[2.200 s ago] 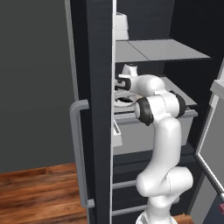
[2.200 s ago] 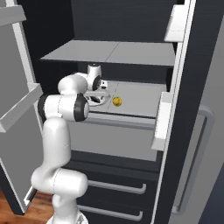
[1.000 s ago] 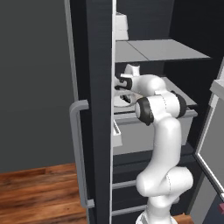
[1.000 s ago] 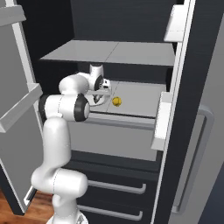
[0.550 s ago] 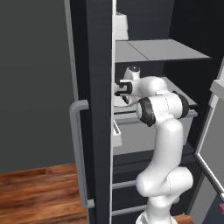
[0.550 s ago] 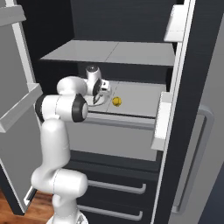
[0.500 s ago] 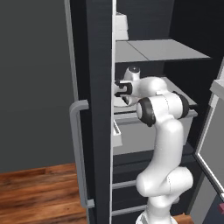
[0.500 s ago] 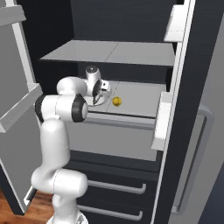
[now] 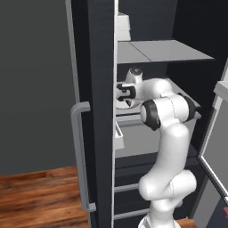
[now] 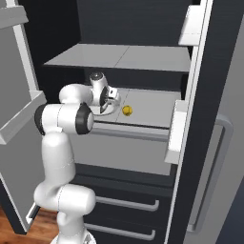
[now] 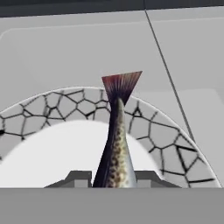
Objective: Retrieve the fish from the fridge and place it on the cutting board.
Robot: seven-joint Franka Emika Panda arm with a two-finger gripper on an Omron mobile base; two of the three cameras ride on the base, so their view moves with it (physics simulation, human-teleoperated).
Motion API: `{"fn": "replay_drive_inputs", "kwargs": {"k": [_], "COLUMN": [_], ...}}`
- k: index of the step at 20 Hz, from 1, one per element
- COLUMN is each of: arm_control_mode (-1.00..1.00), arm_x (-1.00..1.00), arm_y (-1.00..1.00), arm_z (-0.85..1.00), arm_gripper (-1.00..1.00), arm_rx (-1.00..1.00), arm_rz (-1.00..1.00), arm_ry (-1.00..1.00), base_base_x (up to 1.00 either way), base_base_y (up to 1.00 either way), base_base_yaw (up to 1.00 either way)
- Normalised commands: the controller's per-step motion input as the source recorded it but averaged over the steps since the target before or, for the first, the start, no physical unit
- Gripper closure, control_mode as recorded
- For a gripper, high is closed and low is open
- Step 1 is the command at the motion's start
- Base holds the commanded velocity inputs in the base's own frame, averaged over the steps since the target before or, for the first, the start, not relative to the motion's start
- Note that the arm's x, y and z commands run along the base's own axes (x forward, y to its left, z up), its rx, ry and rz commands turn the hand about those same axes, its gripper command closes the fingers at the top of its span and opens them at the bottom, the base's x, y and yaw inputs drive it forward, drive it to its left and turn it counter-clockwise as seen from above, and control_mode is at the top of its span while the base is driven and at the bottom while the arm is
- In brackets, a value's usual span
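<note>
The fish (image 11: 117,144), slender, speckled grey with a reddish tail fin, stands tail-up between my gripper's (image 11: 114,177) fingertips (image 11: 78,177), which are shut on its body. Under it lies a white plate (image 11: 166,140) with a cracked-stone rim. The black fridge (image 9: 100,67) stands open, and my gripper (image 9: 121,92) reaches over its middle light grey shelf (image 10: 152,107). From the right side the gripper (image 10: 113,95) hovers over the plate (image 10: 107,109). The cutting board is out of view.
A small yellow fruit (image 10: 127,110) lies on the shelf just right of the plate. An upper shelf (image 10: 119,57) hangs close above the hand. Door bins (image 10: 176,128) jut in at the right, the left door's bar handle (image 9: 80,156) at the left, drawers (image 10: 128,205) below.
The hand has shifted only slightly over the plate. The jaws stay shut on the fish.
</note>
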Motion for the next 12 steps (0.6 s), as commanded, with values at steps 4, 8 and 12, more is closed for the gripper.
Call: {"fn": "replay_drive_inputs", "kwargs": {"k": [4,8,12], "arm_control_mode": [-1.0,-1.0,-1.0], "arm_x": [-0.2,-0.36,-0.47], "arm_y": [0.0,0.0,0.0], "arm_z": [0.16,-0.01,0.0], "arm_gripper": [1.0,1.0,1.0], "arm_rx": [0.0,0.0,0.0], "arm_rz": [-0.03,-0.04,-0.01], "arm_ry": [0.02,-0.04,-0.11], "base_base_x": [0.0,0.0,0.0], "base_base_y": [0.0,0.0,0.0], "base_base_yaw": [0.0,0.0,0.0]}}
